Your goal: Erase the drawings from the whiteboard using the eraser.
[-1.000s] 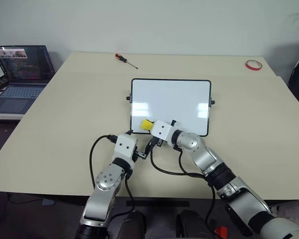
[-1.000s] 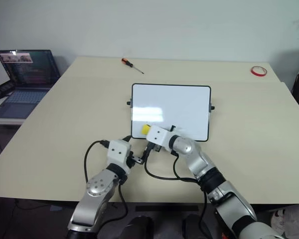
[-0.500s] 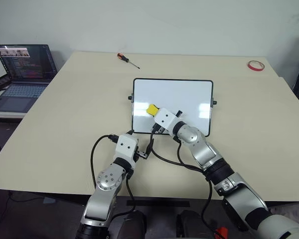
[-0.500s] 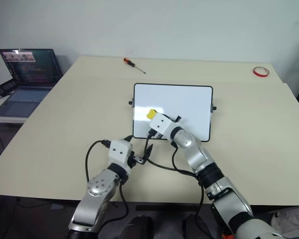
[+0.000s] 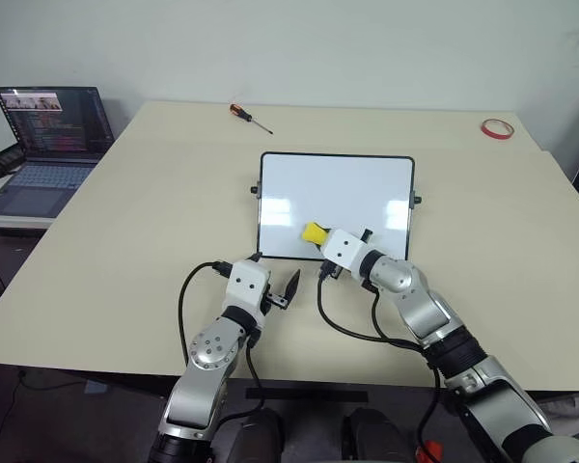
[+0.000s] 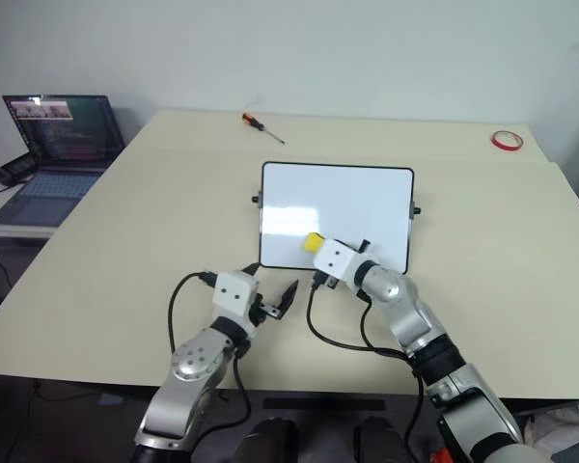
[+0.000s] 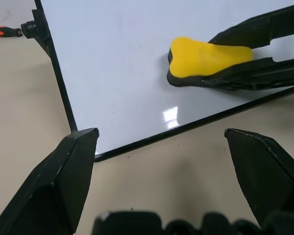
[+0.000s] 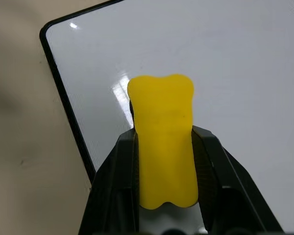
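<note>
The whiteboard (image 5: pixel 352 188) lies flat in the middle of the table, black-framed, its face plain white. The drawings are out of view. My right gripper (image 8: pixel 164 164) is shut on the yellow eraser (image 5: pixel 314 232), whose dark underside rests on the board near its near edge, left of centre. The left wrist view shows the eraser (image 7: pixel 206 56) pressed on the board between the right gripper's black fingers. My left gripper (image 7: pixel 159 171) is open and holds nothing. It hovers just off the board's near left corner (image 7: pixel 100 155).
A red-handled screwdriver (image 5: pixel 244 117) lies at the table's far side, left of the board. A red tape ring (image 5: pixel 494 127) sits at the far right corner. An open laptop (image 5: pixel 43 145) stands on a side desk to the left.
My right gripper carried the eraser up from the board's near left corner, then back toward the near edge and to the right. The left arm stayed still.
</note>
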Controlling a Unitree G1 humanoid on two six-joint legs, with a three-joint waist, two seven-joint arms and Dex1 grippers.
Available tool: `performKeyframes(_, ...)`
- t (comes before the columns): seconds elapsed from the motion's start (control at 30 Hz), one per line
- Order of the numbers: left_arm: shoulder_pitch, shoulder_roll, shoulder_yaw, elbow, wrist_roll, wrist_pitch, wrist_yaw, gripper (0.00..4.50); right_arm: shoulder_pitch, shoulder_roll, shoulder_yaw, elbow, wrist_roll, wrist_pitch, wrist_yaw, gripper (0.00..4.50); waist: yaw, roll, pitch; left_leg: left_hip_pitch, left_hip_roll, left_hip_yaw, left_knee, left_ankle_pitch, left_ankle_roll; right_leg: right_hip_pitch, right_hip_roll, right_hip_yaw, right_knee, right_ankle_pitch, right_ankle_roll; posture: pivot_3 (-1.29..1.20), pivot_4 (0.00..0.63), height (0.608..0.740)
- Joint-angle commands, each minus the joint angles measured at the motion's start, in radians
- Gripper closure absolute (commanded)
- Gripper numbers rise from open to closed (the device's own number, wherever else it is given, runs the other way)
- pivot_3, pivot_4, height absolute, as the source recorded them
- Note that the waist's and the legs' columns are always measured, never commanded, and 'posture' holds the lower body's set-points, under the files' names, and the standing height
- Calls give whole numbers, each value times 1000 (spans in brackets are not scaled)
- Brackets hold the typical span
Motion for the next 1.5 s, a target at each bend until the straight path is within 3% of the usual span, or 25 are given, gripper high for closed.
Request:
performKeyframes(0.03, -8, -5, -3, -25, -1, -14, 0, 0, 29, -31, -17, 14, -11, 56, 17, 3356, 0, 0, 0, 0, 0, 0, 0, 0, 0, 0, 0, 0, 0, 0, 0, 0, 150, 740)
performKeyframes(0.47, -16, -3, -1, -27, -1, -15, -9, 0, 38, -15, -47, -29, 18, 74, 11, 3356, 0, 0, 0, 0, 0, 0, 0, 0, 0, 0, 0, 0, 0, 0, 0, 0, 150, 740)
performKeyframes(0.67, -18, 16, 14, -29, -12, -26, -30, 0, 175, -33, -177, -302, 201, 168, 93, 3356, 5, 0, 0, -2, 0, -1, 0, 0, 0, -1, 0, 0, -1, 0, 0, 0, 150, 740)
performKeyframes(0.87, -68, 19, 17, 15, -38, -56, -74, 0, 291, -67, -244, -548, 277, 279, 113, 3356, -3, 0, 1, -2, 0, -2, -1, 0, 0, -2, 0, 0, -1, 0, 0, 0, 150, 740)
performKeyframes(1.23, -285, 61, -2, 220, -170, -146, -364, 0, 544, -122, -488, -797, 274, 479, -17, 3356, 1, 0, 2, -2, 0, 0, -1, 0, 0, -2, 1, 0, -1, -1, 0, 0, 150, 740)
performKeyframes(1.33, -356, 78, -36, 303, -202, -203, -512, 0, 609, -63, -603, -862, 298, 621, -90, 3356, 2, -1, 2, -3, -1, 1, -1, 0, 0, -2, 0, 0, -1, -1, 1, 0, 150, 740)
performKeyframes(1.5, -419, 103, -103, 403, -203, -299, -704, 0, 620, -31, -679, -884, 335, 727, -121, 3356, -10, 0, 2, -2, 0, 3, -2, 0, 0, -3, 1, 1, -1, -1, 0, 0, 150, 740)
